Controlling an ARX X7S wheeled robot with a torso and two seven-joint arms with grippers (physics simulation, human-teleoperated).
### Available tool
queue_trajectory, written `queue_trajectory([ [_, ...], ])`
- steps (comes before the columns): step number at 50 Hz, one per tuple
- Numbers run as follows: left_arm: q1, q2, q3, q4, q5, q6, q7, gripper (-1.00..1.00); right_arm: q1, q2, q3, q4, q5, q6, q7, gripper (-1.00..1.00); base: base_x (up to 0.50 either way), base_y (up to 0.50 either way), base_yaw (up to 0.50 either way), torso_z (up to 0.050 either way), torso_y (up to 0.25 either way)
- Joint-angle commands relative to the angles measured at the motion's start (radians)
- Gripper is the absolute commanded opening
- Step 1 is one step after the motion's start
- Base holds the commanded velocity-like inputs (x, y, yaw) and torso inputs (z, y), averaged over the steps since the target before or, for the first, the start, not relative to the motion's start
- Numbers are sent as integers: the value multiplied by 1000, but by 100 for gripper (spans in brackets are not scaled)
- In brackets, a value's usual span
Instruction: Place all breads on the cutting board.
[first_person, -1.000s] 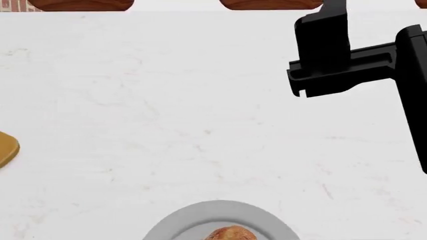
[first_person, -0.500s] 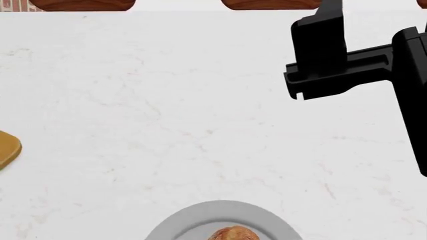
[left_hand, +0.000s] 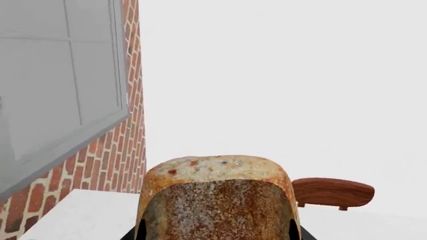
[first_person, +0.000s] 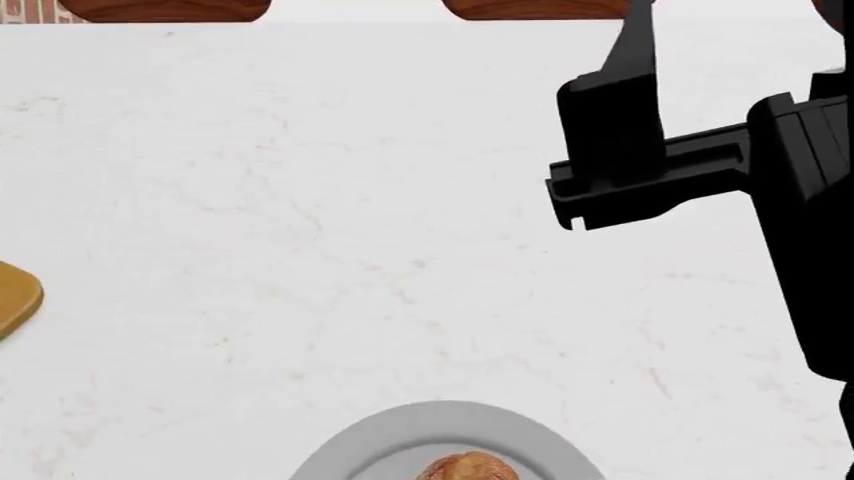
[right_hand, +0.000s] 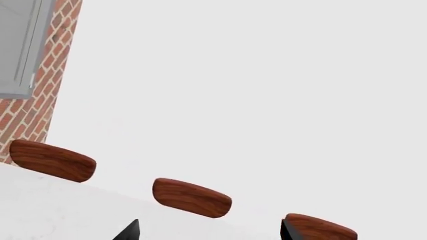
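A speckled golden-brown bread (left_hand: 217, 197) fills the left wrist view, and my left gripper (left_hand: 217, 231) is shut on it, a black fingertip showing at each side. It hangs well short of the white table's far corner. A second, reddish-brown bread (first_person: 461, 468) lies on a grey plate (first_person: 360, 445) at the head view's lower edge. A rounded tan corner of the cutting board (first_person: 16, 297) peeks in at the left edge. My right arm (first_person: 641, 150) hovers at the right. The right gripper (right_hand: 208, 231) is open with nothing between its fingers. The left gripper is out of the head view.
Brown wooden chair backs (first_person: 160, 8) line the far side of the white marble table (first_person: 334, 220); they also show as chair backs (right_hand: 192, 197) in the right wrist view. A brick wall with a grey window (left_hand: 60, 90) stands beyond the table's corner.
The right arm has shifted left and a little lower in the head view. The plate, its bread and the board corner stay where they were.
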Motion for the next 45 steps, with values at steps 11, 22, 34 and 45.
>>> queue_trajectory([
  [11,-38,365,-794,-501,1548,-172,689,-100,-20,-11,-16,6,-30,-10,-25,100,0,0,0,0,0],
  [22,-38,399,-886,-524,1834,-191,853,-100,247,-66,-85,172,103,106,-18,100,0,2,0,0,0],
  [34,-38,391,-868,-514,1878,-195,930,-100,319,-89,-122,219,130,143,-24,100,0,3,0,0,0],
  [45,-38,393,-863,-428,1941,-238,980,-100,300,-75,-111,202,136,124,-22,100,0,4,-1,0,-115],
])
